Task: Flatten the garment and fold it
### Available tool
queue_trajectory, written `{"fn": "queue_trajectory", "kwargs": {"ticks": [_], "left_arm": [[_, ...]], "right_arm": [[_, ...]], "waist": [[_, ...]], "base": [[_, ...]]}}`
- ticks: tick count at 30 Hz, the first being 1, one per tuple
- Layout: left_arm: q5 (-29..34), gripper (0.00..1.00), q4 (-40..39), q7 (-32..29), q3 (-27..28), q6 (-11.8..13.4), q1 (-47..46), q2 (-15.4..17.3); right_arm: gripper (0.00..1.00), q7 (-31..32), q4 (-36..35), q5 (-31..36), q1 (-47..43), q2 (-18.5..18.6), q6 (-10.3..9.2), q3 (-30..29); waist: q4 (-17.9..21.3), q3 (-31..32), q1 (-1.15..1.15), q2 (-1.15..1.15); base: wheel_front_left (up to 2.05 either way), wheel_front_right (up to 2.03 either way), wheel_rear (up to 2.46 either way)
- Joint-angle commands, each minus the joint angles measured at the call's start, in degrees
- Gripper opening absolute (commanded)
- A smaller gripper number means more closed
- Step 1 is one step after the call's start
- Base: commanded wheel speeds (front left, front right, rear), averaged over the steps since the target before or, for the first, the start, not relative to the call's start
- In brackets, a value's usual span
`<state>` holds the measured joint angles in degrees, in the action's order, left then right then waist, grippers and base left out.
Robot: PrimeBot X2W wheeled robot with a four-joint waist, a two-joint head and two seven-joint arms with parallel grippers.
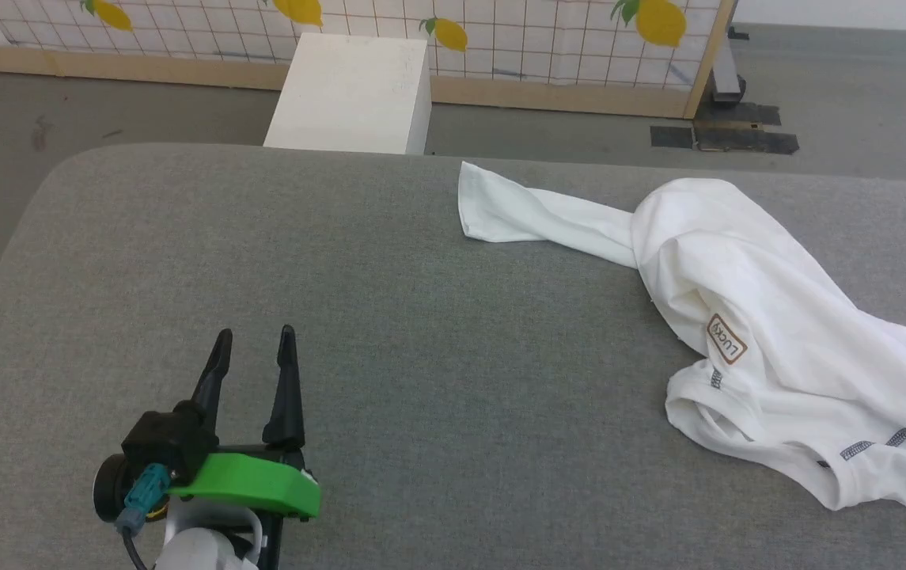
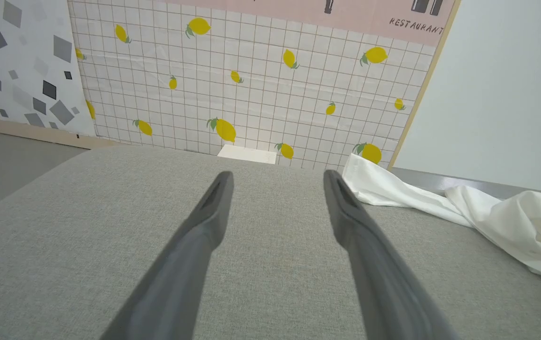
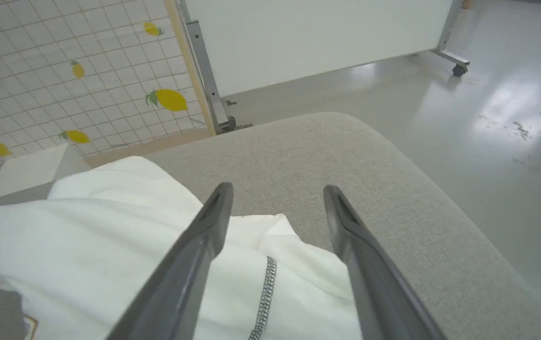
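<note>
Garment [image 3: 86, 245] lies bunched just under my spread right claw [image 3: 277, 189], probably for a flattening grab; left claw [image 1: 255, 336], spread, idles well aside.

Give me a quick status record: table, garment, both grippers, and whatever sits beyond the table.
table: grey fabric top
garment: white T-shirt, crumpled on the table's right part, one strip stretched toward the far edge; not flat, not folded
left gripper: open, empty, over bare table, apart from the garment
right gripper: open, over the garment near a grey stitched seam, gripping nothing
beyond the table: white box on the floor, lemon-print panel behind it
</note>
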<state>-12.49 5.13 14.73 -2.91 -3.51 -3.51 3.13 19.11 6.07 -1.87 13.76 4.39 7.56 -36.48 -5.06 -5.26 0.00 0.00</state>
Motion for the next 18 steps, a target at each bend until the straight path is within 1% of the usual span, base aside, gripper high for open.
{"fn": "queue_trajectory", "kwargs": {"ticks": [1,4,6,9,12,15,18], "left_arm": [[0.45,1.00,0.07,0.27,-0.02,-0.36,0.54,-0.22],[0.31,1.00,0.02,0.27,-0.54,-0.47,0.45,-0.23],[0.14,1.00,0.06,0.27,-0.97,-0.44,0.52,-0.23],[-0.16,1.00,-0.03,0.27,-1.30,-0.18,0.88,-0.24],[-0.42,1.00,-0.11,0.27,-1.36,-0.01,1.30,-0.24],[-0.47,1.00,-0.22,0.27,-1.49,0.13,1.32,-0.24],[-0.78,1.00,-0.23,0.27,-2.32,0.15,0.68,-0.24]], "right_arm": [[1.00,-1.98,-1.62,-1.39,-2.26,-0.76,-0.08,2.18],[1.00,-3.85,-4.19,-4.10,-6.10,-1.37,-0.08,6.48],[1.00,-3.82,-4.03,-7.08,-8.54,-1.46,-0.08,9.24],[1.00,-2.89,-2.77,-9.73,-11.26,-1.48,-0.08,14.97],[1.00,0.81,-1.24,-9.32,-10.94,-1.49,-0.08,22.26],[1.00,6.31,1.31,-7.62,-7.36,-1.50,-0.08,27.35],[1.00,13.13,5.67,-2.89,-2.41,-1.50,-0.08,31.22]], "waist": [[0.00,0.78,0.00,0.00],[-0.16,1.28,0.00,0.00],[-0.21,1.57,0.00,0.00],[0.02,1.77,0.00,0.00],[0.54,1.55,0.00,0.00],[0.83,1.14,0.00,0.00],[0.04,0.42,0.00,0.00]], "base": [[0.00,0.00,0.00],[0.00,0.00,0.00],[0.00,0.00,0.00],[0.00,0.00,0.00],[0.00,0.00,0.00],[0.00,0.00,0.00],[0.00,0.00,0.00]]}}
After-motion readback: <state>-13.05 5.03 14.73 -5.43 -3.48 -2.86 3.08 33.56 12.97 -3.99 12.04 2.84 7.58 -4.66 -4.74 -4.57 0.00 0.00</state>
